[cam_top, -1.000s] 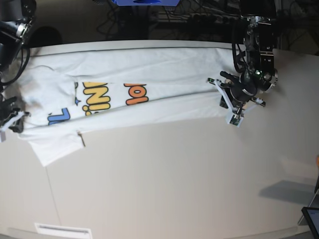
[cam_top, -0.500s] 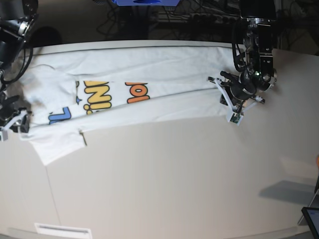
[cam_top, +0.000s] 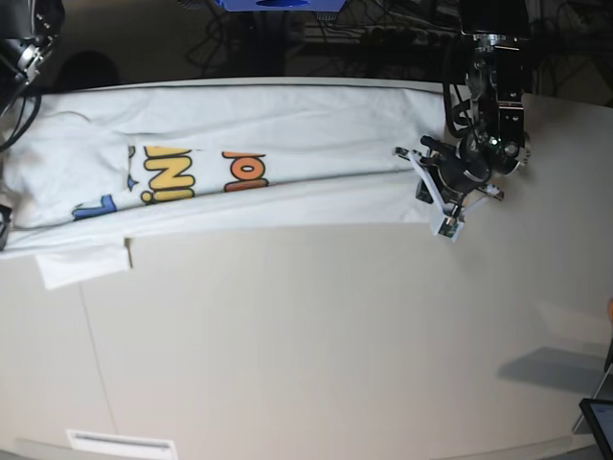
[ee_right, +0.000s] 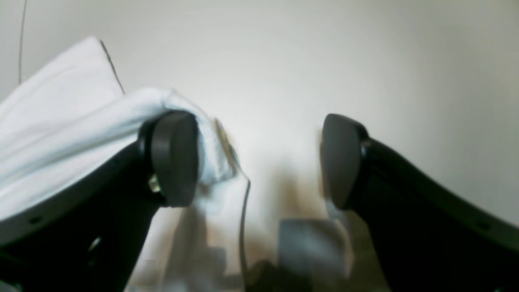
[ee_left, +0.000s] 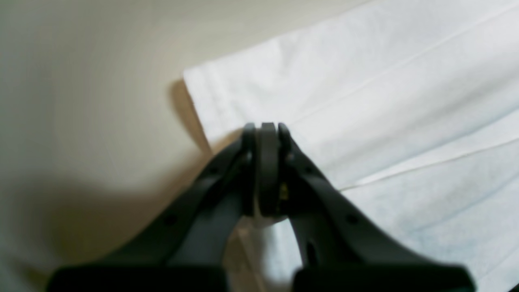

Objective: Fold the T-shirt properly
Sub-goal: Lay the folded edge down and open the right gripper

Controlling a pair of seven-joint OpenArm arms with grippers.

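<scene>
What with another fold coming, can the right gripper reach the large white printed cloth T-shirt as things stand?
Probably yes: the right gripper has its jaws open, and the edge of the large white printed cloth T-shirt lies against one of its pads, with nothing in between.

Pale beige counter [cam_top: 316,335] filling most of the base view, with 1 thin seam running down its left part. White vent-like strip [cam_top: 122,444] at the near left edge. Dark screen corner [cam_top: 601,422] at lower right. Tangled black cables [cam_top: 383,38] behind the far edge.
</scene>
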